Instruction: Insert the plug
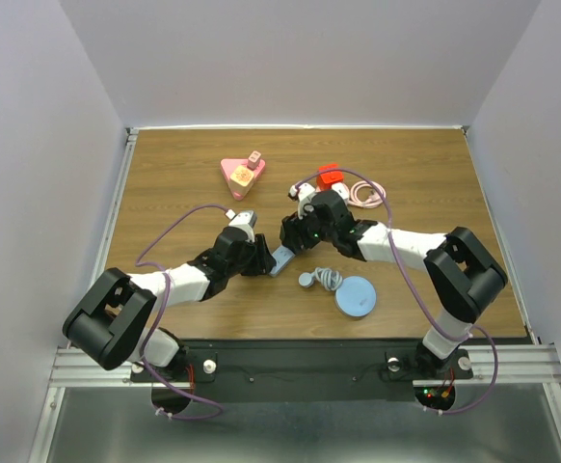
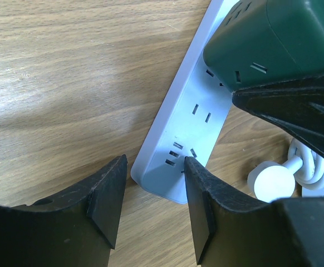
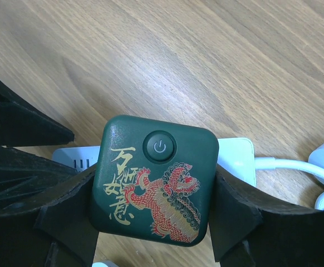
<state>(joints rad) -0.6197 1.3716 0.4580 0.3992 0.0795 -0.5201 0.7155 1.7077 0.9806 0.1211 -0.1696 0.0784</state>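
Note:
The plug is a dark green cube with a power button and a red and gold lion print. My right gripper is shut on its two sides and holds it over the white power strip. In the left wrist view the green cube is held above the far part of the strip. My left gripper is open and straddles the strip's near end; the right finger touches its corner and the left finger stands apart. In the top view both grippers, the left and the right, meet at the strip.
A pink triangular piece lies at the back. A red object and a pink coiled cable lie behind the right arm. A blue disc and the strip's coiled white cable with its round plug lie near the front.

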